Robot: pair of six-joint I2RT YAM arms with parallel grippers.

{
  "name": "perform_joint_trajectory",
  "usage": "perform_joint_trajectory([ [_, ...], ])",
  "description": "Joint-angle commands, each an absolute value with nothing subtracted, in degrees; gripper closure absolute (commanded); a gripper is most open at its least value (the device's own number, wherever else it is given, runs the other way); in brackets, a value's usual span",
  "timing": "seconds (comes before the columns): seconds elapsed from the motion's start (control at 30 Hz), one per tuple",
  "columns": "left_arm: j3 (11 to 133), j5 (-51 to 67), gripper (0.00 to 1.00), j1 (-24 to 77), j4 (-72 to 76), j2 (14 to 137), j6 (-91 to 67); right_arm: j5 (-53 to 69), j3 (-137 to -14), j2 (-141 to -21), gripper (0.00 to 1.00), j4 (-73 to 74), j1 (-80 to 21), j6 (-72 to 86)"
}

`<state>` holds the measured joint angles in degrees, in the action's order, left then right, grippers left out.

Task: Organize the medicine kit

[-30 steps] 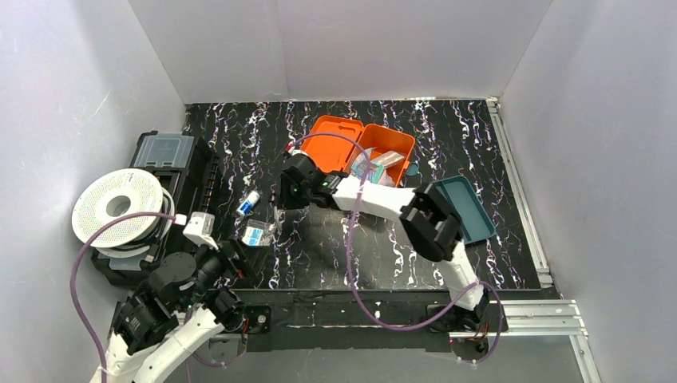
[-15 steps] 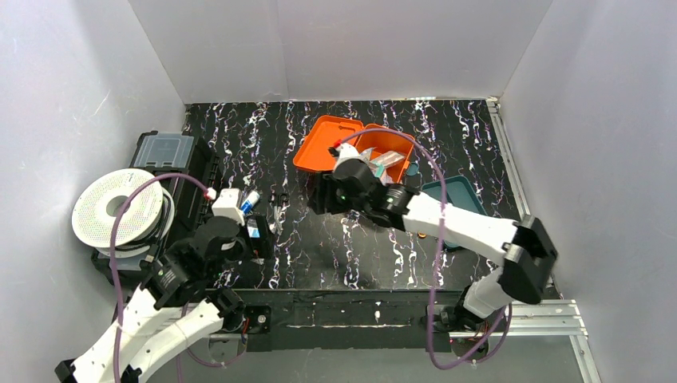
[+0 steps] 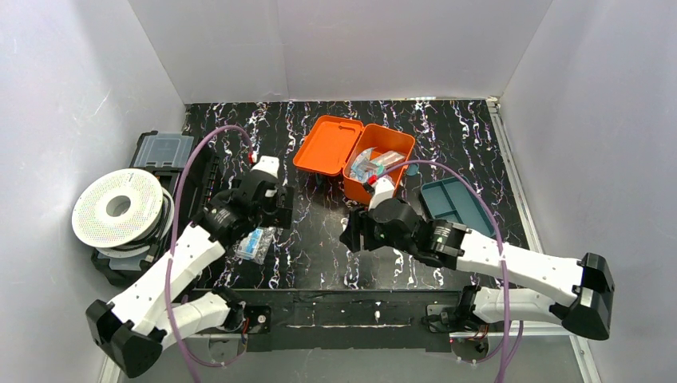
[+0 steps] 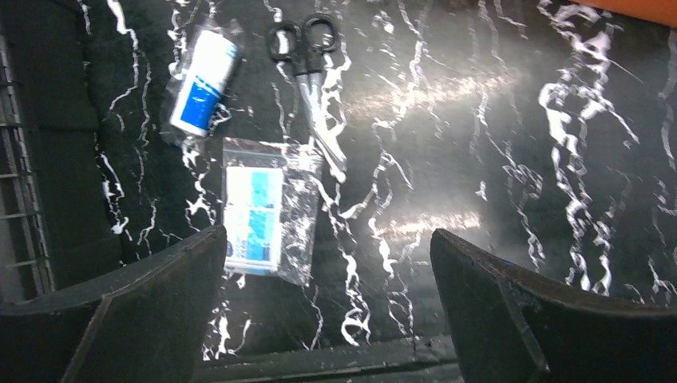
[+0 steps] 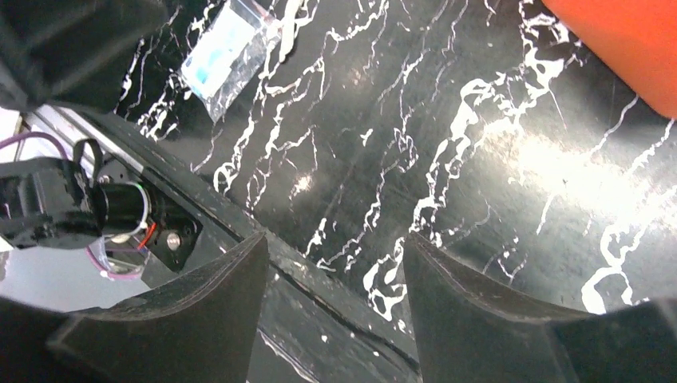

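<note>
The medicine kit is an orange box lying open at the back centre, lid flat to the left, base holding several packets. Its orange wall shows in the right wrist view. My left gripper hangs open over loose items: a bagged blue-white packet, black-handled scissors and a bagged small tube. Nothing sits between its fingers. My right gripper is open and empty over bare mat near the front edge. The packet lies to its left.
A dark teal divided tray lies right of the kit. A black case with clear lid and a white filament spool stand at the left. The table's front rail runs under the right gripper.
My right arm swung from left of centre past the kit and back toward the front edge, its jaws opening. My left arm reached forward over the loose items.
</note>
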<state>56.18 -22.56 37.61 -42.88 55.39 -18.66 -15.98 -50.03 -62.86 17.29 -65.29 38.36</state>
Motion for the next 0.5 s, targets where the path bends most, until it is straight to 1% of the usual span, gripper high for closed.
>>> perform_joint_trajectory([
  [0.0,57.4,-17.8,0.01,28.7,-39.0,59.0,-13.2,-18.0,-48.1,-58.2,0.30,18.0,-66.7,38.6],
  [0.13,57.3,-16.7,0.01,24.2,-36.5,64.1,-9.5,-18.6,-45.9,-55.4,0.29,18.1,-68.0,39.1],
  [0.27,57.9,-11.0,0.01,18.6,-34.5,70.2,-7.5,-18.6,-43.9,-53.1,0.28,17.9,-68.8,39.9],
  [0.47,60.4,-10.6,0.01,13.2,-33.9,79.7,-4.0,-18.9,-42.2,-50.6,0.28,18.6,-69.4,40.0],
])
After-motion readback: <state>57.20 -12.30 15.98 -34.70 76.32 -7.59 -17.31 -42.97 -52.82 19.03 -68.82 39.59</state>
